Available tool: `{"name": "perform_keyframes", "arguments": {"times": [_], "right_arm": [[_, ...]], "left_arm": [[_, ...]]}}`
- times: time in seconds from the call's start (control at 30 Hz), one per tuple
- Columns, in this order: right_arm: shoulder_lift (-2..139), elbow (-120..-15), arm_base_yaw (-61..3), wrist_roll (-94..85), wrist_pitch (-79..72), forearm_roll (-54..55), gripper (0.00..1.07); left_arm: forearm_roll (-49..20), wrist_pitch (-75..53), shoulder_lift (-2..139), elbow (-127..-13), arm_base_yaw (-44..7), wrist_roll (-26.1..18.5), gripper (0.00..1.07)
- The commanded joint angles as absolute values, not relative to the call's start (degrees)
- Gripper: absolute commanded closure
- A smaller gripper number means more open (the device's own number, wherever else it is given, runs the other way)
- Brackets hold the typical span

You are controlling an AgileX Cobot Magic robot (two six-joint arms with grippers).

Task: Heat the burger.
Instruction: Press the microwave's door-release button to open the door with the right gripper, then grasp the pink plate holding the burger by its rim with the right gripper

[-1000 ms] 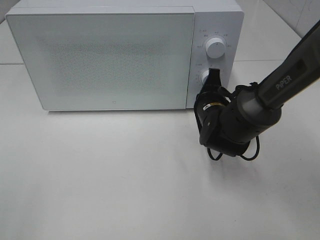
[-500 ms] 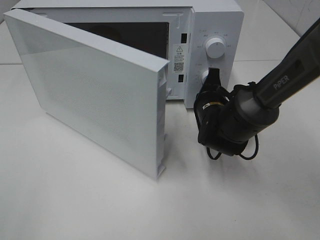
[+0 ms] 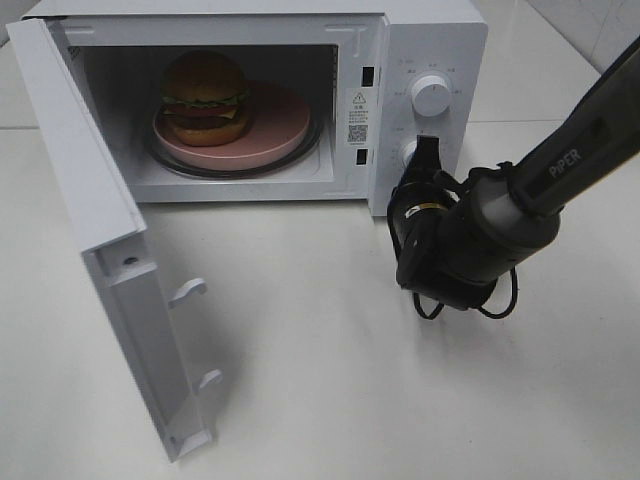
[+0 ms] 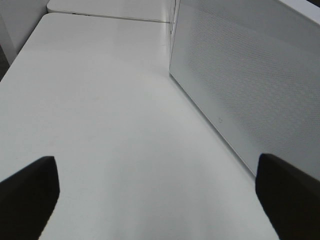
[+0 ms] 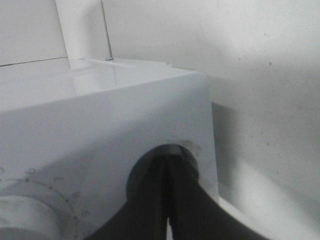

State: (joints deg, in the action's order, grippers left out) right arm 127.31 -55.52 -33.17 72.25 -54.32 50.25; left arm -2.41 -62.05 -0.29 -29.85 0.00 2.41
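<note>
Control: Burger (image 3: 205, 97) position?
Operator: I see it on the pink plate (image 3: 280, 125) inside the open microwave (image 3: 440, 40). My right claw (image 3: 428, 150) is pinched closed at the lower knob (image 3: 408, 152); my left claw (image 4: 159, 192) gapes wide over the counter (image 4: 100, 125).

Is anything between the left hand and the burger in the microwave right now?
Yes: the open white microwave door. The open left hand faces the door's outer side. The round golden-bun burger sits past the door on the round pink plate, inside the white microwave.
</note>
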Motion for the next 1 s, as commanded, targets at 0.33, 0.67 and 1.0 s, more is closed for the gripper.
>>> {"name": "perform_keyframes", "arguments": {"times": [0.33, 0.67, 1.0], "right_arm": [[123.19, -53.63, -32.20, 72.71, -57.87, 43.43, 1.07], [120.49, -49.56, -32.20, 72.65, -49.50, 43.09, 1.07], [116.31, -43.89, -32.20, 70.42, -43.66, 40.85, 1.07]], "left_arm": [[-2.92, -61.25, -0.57, -29.79, 0.06, 2.35, 0.07], [-2.92, -61.25, -0.57, -29.79, 0.06, 2.35, 0.07], [-2.92, -61.25, -0.57, -29.79, 0.06, 2.35, 0.07]]}}
